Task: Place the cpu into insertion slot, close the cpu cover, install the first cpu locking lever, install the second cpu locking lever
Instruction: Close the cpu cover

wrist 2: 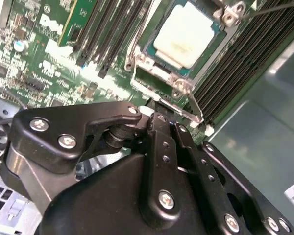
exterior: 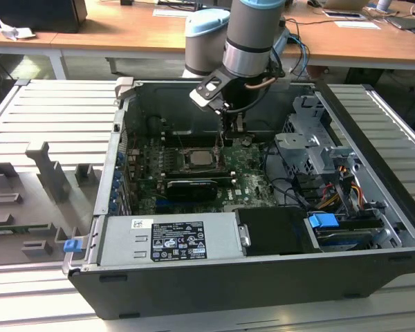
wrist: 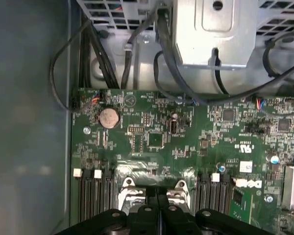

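Exterior view: the arm [exterior: 252, 34] is leaning down into the open computer case [exterior: 263, 290]. The claw [exterior: 221, 144] is hanging just beside the socket [exterior: 216, 166], at its edge toward the exterior view's right. The chip [exterior: 197, 158] is sitting in the socket with its silver top facing up. A long black card [exterior: 190, 187] is lying near the socket, on the camera side.

In the second wrist view, the chip [wrist 2: 186, 32] is lying square in its seat. The cover plate [wrist 2: 152, 88] is standing open at the socket's side, and the silver top is uncovered. A thin wire lever [wrist 2: 272, 7] is running off from one corner of the socket. Black memory slots [wrist 2: 245, 54] are flanking the socket. The claw [wrist 2: 161, 111] is sitting at the edge of the cover plate, close over its tab; whether it is touching the tab cannot be told.

In both wrist views the fingers [wrist 2: 157, 127] are pressing together, with no gap showing between them. Whether anything thin is pinched there cannot be told. In the first wrist view the claw [wrist: 159, 198] is pointing at the green board [wrist: 186, 132].
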`<move>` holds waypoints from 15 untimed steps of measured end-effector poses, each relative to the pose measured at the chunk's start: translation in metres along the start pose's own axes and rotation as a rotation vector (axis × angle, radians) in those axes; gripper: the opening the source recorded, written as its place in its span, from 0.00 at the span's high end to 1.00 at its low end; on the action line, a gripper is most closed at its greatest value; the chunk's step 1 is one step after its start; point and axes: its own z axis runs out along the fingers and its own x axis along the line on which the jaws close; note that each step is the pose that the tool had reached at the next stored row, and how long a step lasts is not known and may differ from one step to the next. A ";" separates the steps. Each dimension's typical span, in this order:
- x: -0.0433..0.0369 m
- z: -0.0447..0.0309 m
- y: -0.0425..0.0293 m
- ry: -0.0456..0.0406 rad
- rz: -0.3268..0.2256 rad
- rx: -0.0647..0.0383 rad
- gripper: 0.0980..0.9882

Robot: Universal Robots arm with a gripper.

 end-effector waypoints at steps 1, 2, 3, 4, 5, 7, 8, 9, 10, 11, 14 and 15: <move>0.0001 0.0004 -0.0020 -0.0001 0.000 0.000 0.99; 0.0003 0.0019 -0.0084 -0.0002 0.000 -0.002 0.99; 0.0005 0.0027 -0.0116 -0.0003 0.000 -0.004 0.99; 0.0006 0.0036 -0.0151 -0.0005 0.000 -0.006 0.99; 0.0008 0.0047 -0.0185 -0.0009 0.000 -0.008 0.99; 0.0012 0.0081 -0.0268 -0.0014 0.000 -0.013 0.99; 0.0017 0.0113 -0.0342 -0.0019 0.000 -0.018 0.99; 0.0020 0.0126 -0.0376 -0.0019 0.000 -0.020 0.99; 0.0023 0.0140 -0.0415 -0.0020 0.000 -0.022 0.99; 0.0025 0.0159 -0.0458 -0.0021 0.000 -0.024 0.99; 0.0026 0.0214 -0.0498 -0.0021 -0.001 -0.025 0.99; 0.0024 0.0230 -0.0502 -0.0021 -0.002 -0.025 0.99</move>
